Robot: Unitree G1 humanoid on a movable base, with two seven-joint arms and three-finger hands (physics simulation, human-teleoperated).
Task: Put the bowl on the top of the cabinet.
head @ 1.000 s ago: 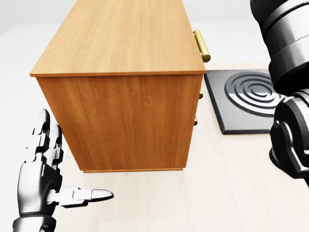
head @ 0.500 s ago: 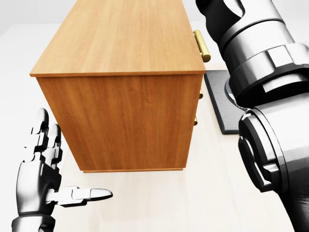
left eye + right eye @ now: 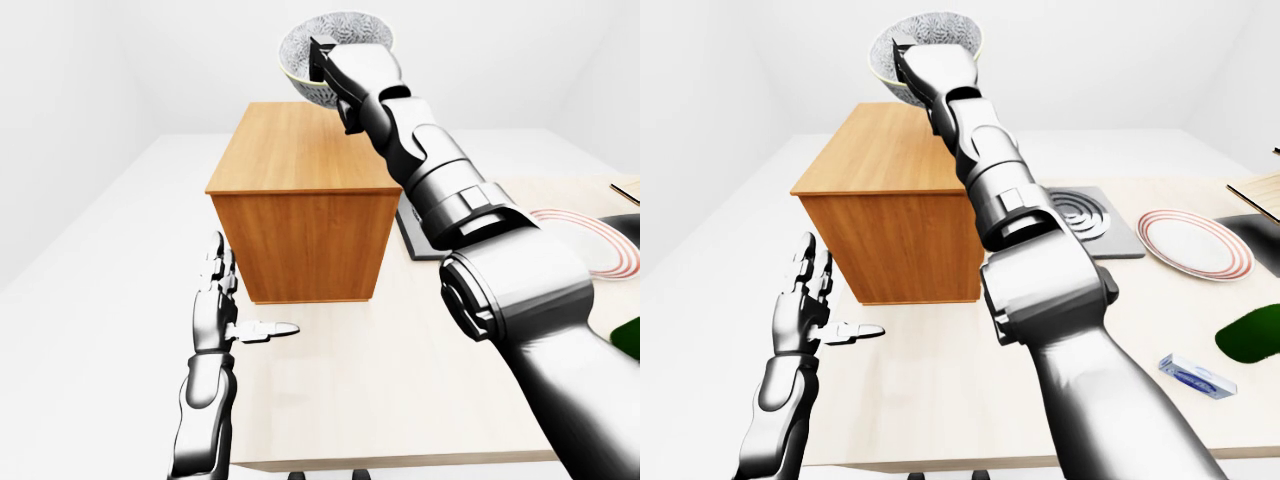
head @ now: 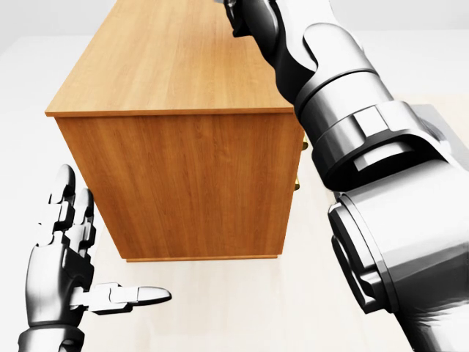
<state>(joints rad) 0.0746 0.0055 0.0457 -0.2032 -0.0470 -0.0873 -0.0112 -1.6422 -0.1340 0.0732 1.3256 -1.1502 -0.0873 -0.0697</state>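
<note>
Reaching up and away across the eye views, the right arm carries the bowl above the far end of the cabinet; the right hand is clamped on the bowl's near rim, though the fingers themselves are hidden behind the wrist, so how they wrap cannot be told; the bowl is pale with a grey patterned inside, tipped so its opening faces the cameras, and it hangs clear of the wooden top rather than resting on it. In the head view the arm fills the right side and hides much of what lies beyond the cabinet's right edge, leaving parts of the hob, the table and two brass handles showing.

The left hand stands apart at the lower left, fingers spread and upright, thumb pointing toward the cabinet's base, holding nothing; it sits just above the light table and near the cabinet's lower left corner without touching it.

To the right of the cabinet in the right-eye view lie a dark hob plate with ringed coils, then a white plate with a red rim; nearer the bottom right are a green shape cut by the edge and a small blue-and-white box.
</note>
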